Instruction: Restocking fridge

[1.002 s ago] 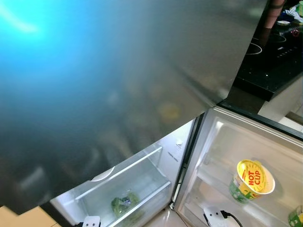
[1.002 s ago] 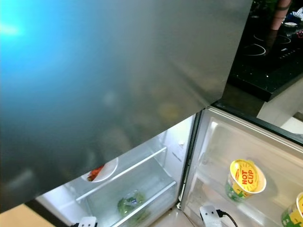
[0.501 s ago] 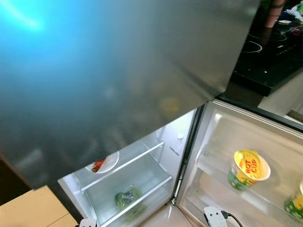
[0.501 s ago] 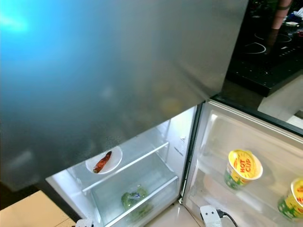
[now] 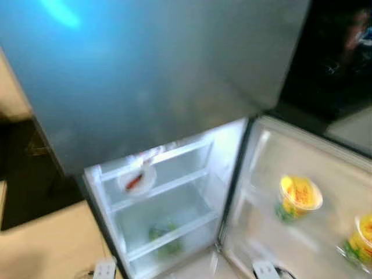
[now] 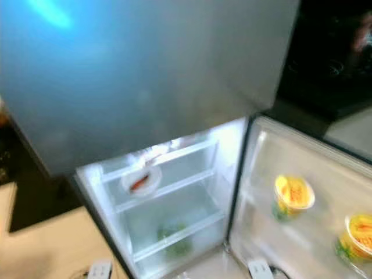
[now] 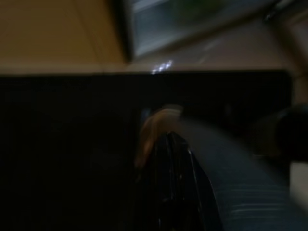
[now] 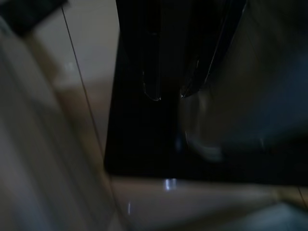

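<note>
Though blurred, open fridge (image 5: pixel 174 192) w/ cups (image 5: pixel 297 196)

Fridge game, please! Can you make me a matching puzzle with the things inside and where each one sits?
Things:
1. plate
2. greens
3. cups

Places:
A. bottom drawer
B. door shelf
C. upper shelf inside the fridge

Pairs: 1-C, 2-A, 3-B
</note>
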